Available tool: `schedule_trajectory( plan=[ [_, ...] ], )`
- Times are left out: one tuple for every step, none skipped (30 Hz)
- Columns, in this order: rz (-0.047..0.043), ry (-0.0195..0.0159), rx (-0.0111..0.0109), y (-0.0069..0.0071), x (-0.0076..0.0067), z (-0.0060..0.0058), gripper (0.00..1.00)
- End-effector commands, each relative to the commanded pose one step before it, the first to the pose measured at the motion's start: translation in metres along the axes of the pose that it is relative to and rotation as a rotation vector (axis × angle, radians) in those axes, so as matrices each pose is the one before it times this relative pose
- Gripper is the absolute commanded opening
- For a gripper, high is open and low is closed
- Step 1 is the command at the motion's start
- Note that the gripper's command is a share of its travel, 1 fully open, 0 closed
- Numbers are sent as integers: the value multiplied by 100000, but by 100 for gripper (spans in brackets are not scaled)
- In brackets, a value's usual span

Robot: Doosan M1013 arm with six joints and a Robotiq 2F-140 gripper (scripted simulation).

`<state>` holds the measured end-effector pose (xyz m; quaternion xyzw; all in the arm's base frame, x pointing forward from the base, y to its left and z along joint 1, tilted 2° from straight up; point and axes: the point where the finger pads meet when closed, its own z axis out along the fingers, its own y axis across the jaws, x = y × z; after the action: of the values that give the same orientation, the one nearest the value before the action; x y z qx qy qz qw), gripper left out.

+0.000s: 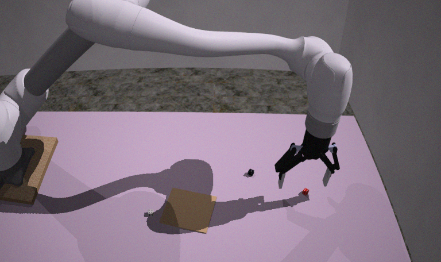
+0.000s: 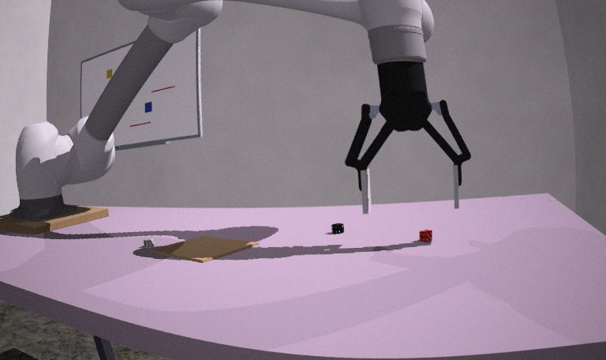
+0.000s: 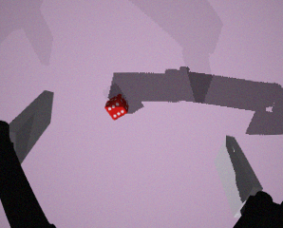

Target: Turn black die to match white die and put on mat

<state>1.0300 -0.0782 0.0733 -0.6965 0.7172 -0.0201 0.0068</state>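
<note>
- Stretched far out from the base, wrist pointing down; claw (image 2: 409,194) spread fully wide, gripping nothing, hanging above the worktop (image 2: 312,294).
- Black die (image 1: 250,172) flat on the worktop, between mat (image 1: 188,210) and claw, apart from both.
- Red die (image 1: 305,191) near the claw, well inside the worktop's right edge.
- White die (image 1: 150,211) just beside the mat.
</note>
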Motion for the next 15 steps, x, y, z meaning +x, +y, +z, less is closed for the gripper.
schedule_trajectory(
  plan=[
    [0,-17,-76,-882,-144,-29,100],
    [0,0,0,-210,-36,0,100],
    [0,0,0,-190,-33,0,100],
    [0,0,0,-171,-29,0,100],
    [0,0,0,0,0,0,100],
    [0,0,0,0,0,0,100],
    [0,0,0,-152,-26,0,100],
    [0,0,0,-134,-23,0,100],
    [0,0,0,-117,-20,0,100],
    [0,0,0,-101,-17,0,100],
    [0,0,0,-86,-15,0,100],
    [0,0,0,-72,-12,0,100],
    [0,0,0,-59,-10,0,100],
    [0,0,0,-47,-8,0,100],
    [0,0,0,-36,-6,0,100]
  ],
)
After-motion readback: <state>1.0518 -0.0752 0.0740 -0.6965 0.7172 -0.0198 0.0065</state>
